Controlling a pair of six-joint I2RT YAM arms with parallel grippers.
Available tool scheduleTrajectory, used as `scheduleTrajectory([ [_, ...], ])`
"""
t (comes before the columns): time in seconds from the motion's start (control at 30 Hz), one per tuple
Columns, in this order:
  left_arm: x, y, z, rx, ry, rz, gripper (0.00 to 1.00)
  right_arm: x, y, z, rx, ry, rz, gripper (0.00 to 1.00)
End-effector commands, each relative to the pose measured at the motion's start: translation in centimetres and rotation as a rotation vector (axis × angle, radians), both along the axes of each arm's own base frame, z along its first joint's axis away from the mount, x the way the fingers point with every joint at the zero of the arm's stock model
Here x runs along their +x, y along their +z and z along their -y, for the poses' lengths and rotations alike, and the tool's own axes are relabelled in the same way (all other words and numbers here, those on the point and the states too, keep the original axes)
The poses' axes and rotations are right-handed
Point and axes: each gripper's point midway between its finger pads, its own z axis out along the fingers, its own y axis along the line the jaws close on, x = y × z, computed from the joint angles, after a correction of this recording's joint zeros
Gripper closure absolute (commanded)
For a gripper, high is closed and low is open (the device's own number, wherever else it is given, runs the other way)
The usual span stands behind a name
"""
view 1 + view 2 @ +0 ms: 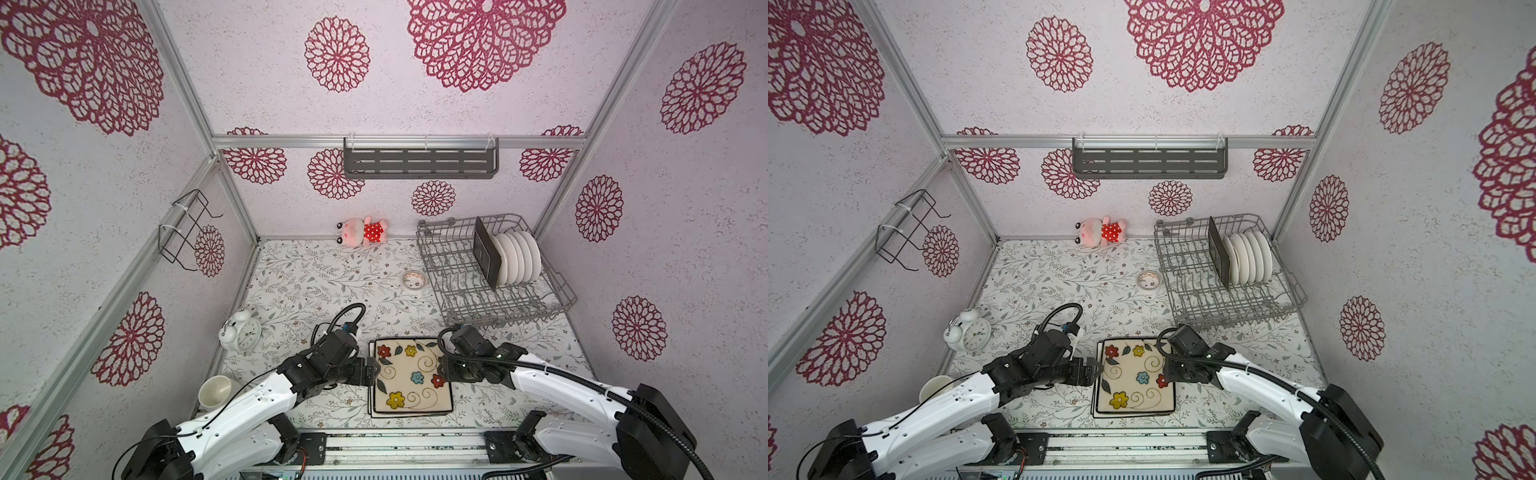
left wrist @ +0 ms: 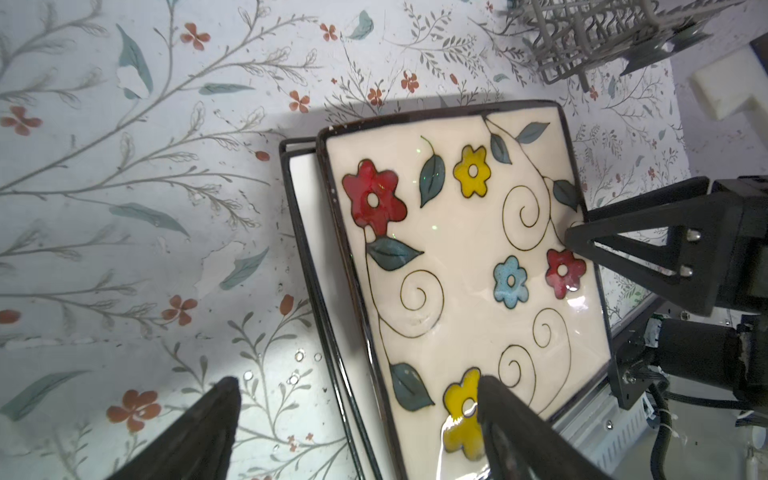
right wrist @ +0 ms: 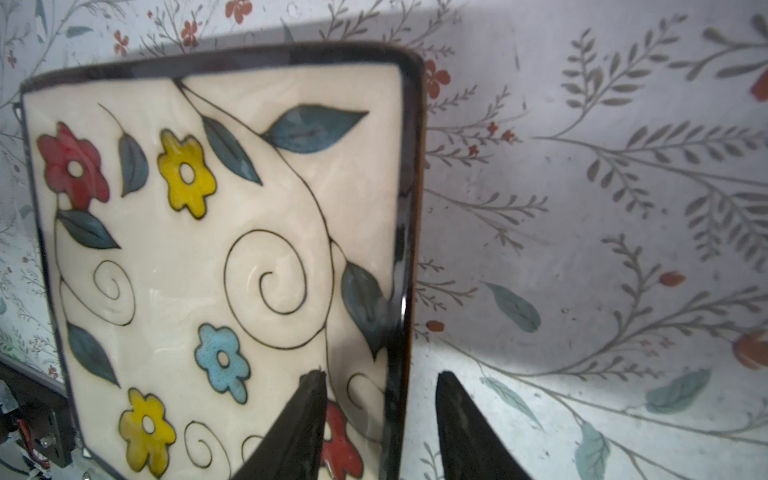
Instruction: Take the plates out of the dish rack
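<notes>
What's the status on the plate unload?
Open left gripper, open right gripper straddle opposite rims of flowered plate atop front stack. Unloading unfinished: rack holds black plate, white round plates. Small bowl beside rack, not blocking.

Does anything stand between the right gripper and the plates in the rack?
No loose thing does. Only the rack's own near wall and bare tines lie between the right gripper and the black plate and white plates. The bowl sits off to the side.
</notes>
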Motion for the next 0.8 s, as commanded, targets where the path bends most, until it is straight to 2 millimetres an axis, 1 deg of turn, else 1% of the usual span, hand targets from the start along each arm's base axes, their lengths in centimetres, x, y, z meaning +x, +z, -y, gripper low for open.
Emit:
scheduleTrajectory([
  [0.0, 0.3, 0.0, 1.2, -0.034, 0.0, 0.005, 0.09, 0.7, 1.1, -0.9, 0.018, 0.016, 0.026, 0.57],
  [0.23, 0.6, -1.3, 1.8, 0.01, 0.001, -0.007, 0.1, 0.6, 1.1, -1.8, -0.004, 0.063, 0.035, 0.62],
  [0.43, 1.4, -1.7, 2.6, 0.022, 0.002, 0.004, 0.11, 0.3, 1.0, -2.3, -0.054, 0.118, 0.045, 0.64],
  [0.67, 2.0, -2.6, 3.6, 0.051, -0.013, -0.009, 0.12, 0.0, 0.9, -2.1, -0.087, 0.147, 0.047, 0.65],
  [0.77, 2.0, -2.6, 4.2, 0.035, -0.018, -0.01, 0.16, -0.1, 1.1, -1.9, -0.101, 0.155, 0.053, 0.65],
])
